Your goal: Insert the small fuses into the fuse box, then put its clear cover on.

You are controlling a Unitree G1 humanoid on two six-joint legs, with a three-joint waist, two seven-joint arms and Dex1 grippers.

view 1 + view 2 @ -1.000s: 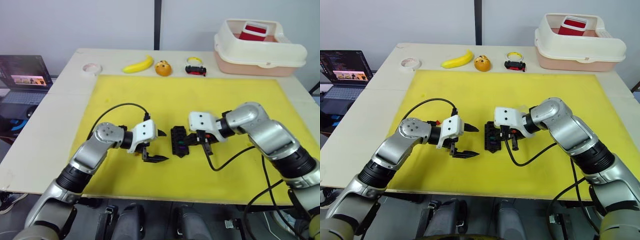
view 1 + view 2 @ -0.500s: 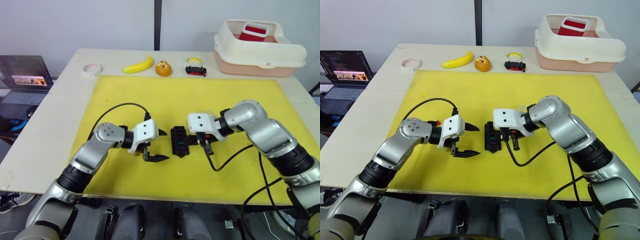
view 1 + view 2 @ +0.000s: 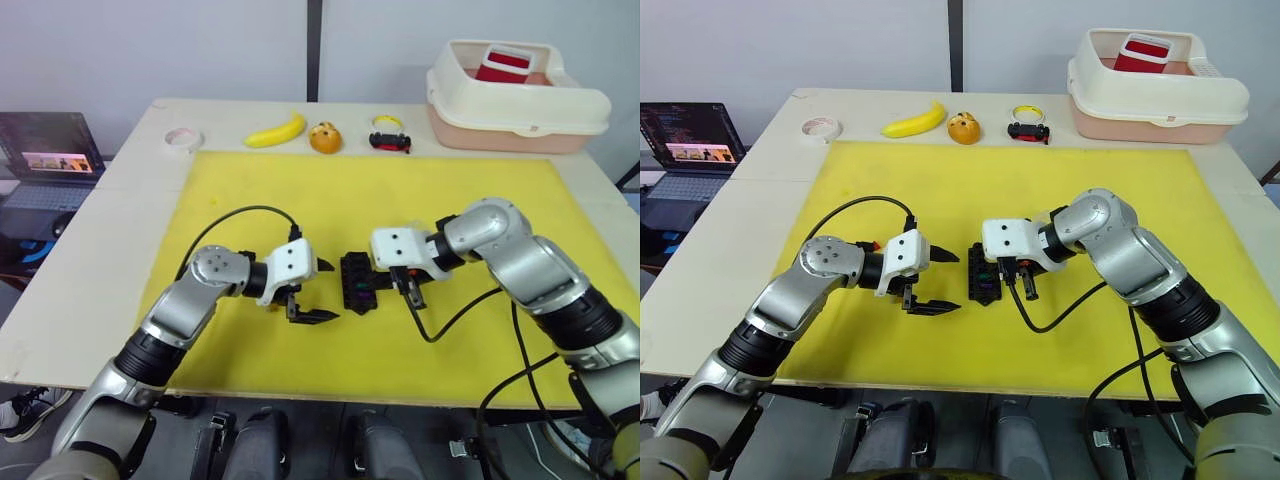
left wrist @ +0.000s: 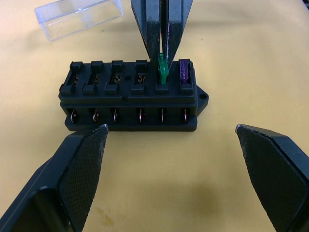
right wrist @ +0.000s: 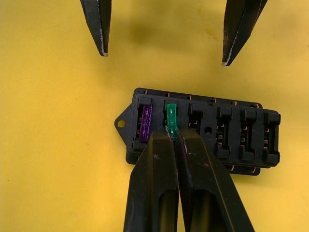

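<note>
Two black fingers of the right gripper [image 5: 173, 140] are pressed together on a green fuse [image 4: 162, 73], holding it upright at the second slot from one end of the fuse box [image 4: 130, 99]; whether it is fully seated I cannot tell. A purple fuse [image 5: 145, 123] sits in the end slot just beside it, and the other slots in that row look bare. The fuse box lies flat on the yellow mat [image 3: 330, 190], between the two arms. Facing it from the other side, the left gripper [image 3: 306, 292] is spread wide, its fingers [image 4: 79, 164] hanging apart on either side of the box's near face without touching it. The clear cover [image 4: 79, 17] lies on the mat just behind the box, on the right arm's side. Along the far edge of the table [image 3: 130, 200] are a roll of tape [image 3: 184, 137], a banana [image 3: 277, 129], an orange [image 3: 324, 137], a small toy car [image 3: 389, 141] and a cream bin [image 3: 515, 98].
</note>
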